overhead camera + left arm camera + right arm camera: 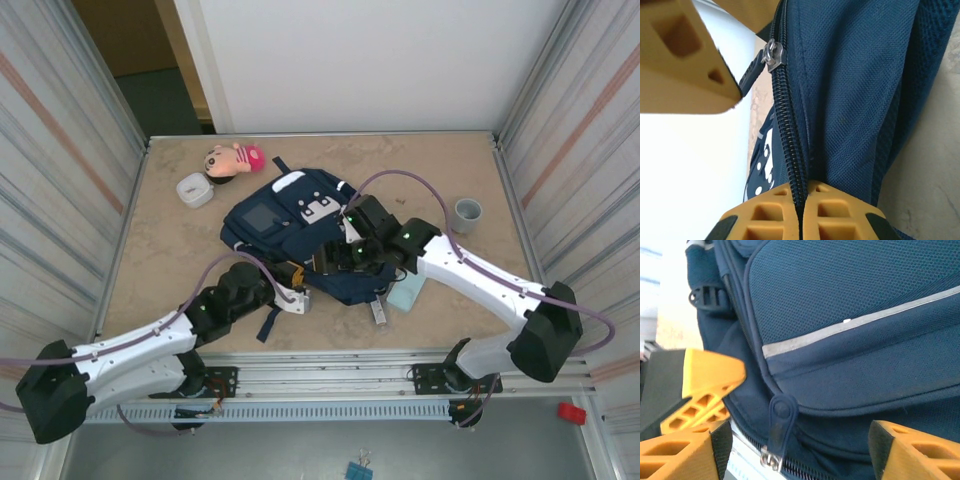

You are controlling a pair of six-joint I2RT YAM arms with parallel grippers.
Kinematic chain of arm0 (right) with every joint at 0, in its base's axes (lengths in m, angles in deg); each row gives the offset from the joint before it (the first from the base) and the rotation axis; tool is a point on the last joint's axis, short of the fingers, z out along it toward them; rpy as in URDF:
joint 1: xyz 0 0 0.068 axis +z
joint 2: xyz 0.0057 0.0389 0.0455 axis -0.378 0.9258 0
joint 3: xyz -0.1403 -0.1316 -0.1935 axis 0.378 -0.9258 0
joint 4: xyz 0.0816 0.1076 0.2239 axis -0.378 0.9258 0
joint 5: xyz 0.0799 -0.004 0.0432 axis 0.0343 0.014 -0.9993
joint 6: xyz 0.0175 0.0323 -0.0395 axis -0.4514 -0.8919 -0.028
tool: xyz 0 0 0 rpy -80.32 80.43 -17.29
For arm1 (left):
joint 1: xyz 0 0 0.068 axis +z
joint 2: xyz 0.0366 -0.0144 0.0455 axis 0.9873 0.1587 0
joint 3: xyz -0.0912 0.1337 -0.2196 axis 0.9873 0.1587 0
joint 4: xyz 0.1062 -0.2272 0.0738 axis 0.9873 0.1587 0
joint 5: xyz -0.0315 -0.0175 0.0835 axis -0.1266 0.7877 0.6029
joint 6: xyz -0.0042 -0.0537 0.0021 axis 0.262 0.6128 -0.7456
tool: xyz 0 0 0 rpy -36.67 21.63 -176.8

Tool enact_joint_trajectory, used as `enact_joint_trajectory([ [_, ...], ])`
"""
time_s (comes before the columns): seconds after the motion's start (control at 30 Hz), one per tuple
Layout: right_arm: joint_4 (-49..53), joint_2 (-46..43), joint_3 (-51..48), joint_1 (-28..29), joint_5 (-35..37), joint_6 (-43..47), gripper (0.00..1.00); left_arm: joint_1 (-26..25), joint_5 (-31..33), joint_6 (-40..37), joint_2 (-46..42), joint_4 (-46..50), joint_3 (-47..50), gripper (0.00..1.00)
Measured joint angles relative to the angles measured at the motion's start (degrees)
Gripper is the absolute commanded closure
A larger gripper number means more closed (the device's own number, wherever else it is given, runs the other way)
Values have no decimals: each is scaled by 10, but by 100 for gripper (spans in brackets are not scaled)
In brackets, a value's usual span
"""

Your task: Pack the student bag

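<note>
The bag [290,225] lies mid-table. Your left gripper [800,207] is clamped on its zip seam [790,145]; your right gripper [800,450] stands spread around the zip pull [779,415]. Risk: closing off-centre pinches fabric, or the seam slips and the bag drags. Count: one bag, one doll [232,158] at eleven o'clock, one cup [467,212] at two o'clock.

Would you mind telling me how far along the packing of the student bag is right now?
Done: I cannot see anything inside the student bag. In hand: the left gripper is shut on its zipper seam, and the open right gripper stands around the zipper pull without touching it. Remaining: the doll, white container and grey cup lie outside the bag.
</note>
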Motion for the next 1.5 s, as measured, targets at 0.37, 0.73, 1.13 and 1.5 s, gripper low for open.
enact_joint_trajectory([
  [0.37,-54,41,3,0,8,-91,77,-4,12,-10,-8,-1,5,100],
  [0.73,-71,-12,-18,-11,41,-117,99,-8,26,10,-8,-5,5,100],
  [1.13,-88,-185,-151,-110,70,-132,100,-8,57,131,-55,37,5,91],
  [1.5,-130,-212,-172,-83,63,-119,100,55,-87,401,-147,214,-52,25],
])
